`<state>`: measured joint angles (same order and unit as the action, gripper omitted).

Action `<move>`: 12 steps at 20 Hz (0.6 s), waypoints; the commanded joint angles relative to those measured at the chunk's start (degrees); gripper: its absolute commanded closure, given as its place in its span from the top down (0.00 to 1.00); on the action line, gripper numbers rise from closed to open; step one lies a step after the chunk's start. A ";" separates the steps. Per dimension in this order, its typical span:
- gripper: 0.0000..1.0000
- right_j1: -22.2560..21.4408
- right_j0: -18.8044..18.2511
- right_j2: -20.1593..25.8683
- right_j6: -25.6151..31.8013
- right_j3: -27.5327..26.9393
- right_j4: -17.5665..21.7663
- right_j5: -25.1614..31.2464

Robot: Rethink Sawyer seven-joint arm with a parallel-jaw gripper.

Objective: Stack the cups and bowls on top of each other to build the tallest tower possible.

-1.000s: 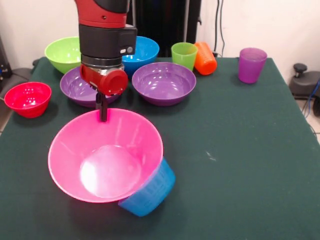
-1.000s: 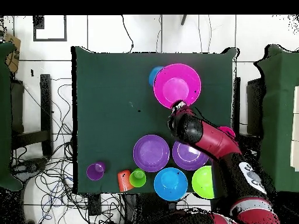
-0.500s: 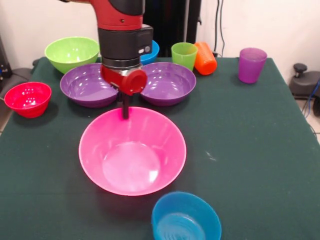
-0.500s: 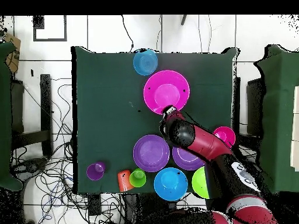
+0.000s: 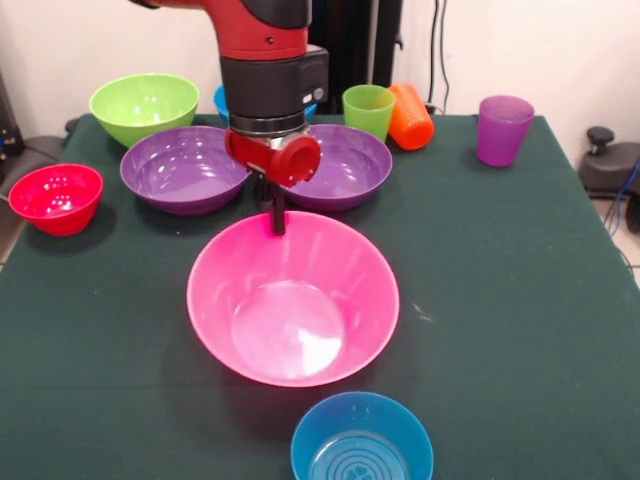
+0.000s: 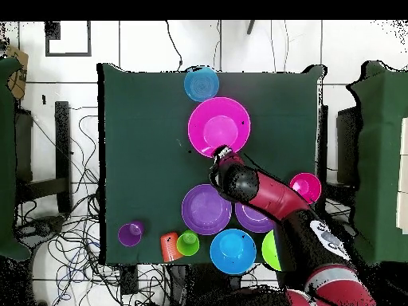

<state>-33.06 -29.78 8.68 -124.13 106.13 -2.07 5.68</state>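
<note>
The big pink bowl (image 5: 293, 300) sits upright mid-table, and my gripper (image 5: 277, 222) is shut on its far rim. From overhead the gripper (image 6: 224, 151) meets the pink bowl (image 6: 219, 126) at its edge. A blue bowl (image 5: 362, 440) stands upright at the near edge, apart from the pink one. Two purple bowls (image 5: 183, 168) (image 5: 340, 165) lie behind the arm. Further back are a lime green bowl (image 5: 144, 105) and a second blue bowl (image 5: 220, 100), mostly hidden. A red bowl (image 5: 56, 197) is at the left. The green cup (image 5: 368, 110) and purple cup (image 5: 503, 129) stand upright; the orange cup (image 5: 411, 116) lies tipped.
The green table (image 5: 520, 300) has open cloth on its right half. Overhead, the cups (image 6: 169, 245) and back bowls (image 6: 233, 250) crowd the edge by the robot's base. Cables lie on the floor around the table.
My gripper has dragged the pink bowl rightward in the front view. The bowl dropped from its tilt on the blue bowl to flat. The blue bowl now stands upright near the front edge.
</note>
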 commanded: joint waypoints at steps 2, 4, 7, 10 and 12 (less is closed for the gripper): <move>0.00 -7.04 3.74 0.03 -2.30 0.65 -0.64 19.19; 0.00 -8.04 2.69 0.27 -1.89 -0.49 -0.82 21.49; 0.00 -9.82 1.45 1.09 -2.35 -1.34 -1.67 24.16; 0.00 -12.98 -1.07 2.93 -1.14 -1.27 -2.67 28.55; 0.00 -13.89 -2.62 4.68 -0.38 -1.25 -3.62 28.94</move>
<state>-42.35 -29.83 8.40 -124.13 106.19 -2.92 27.40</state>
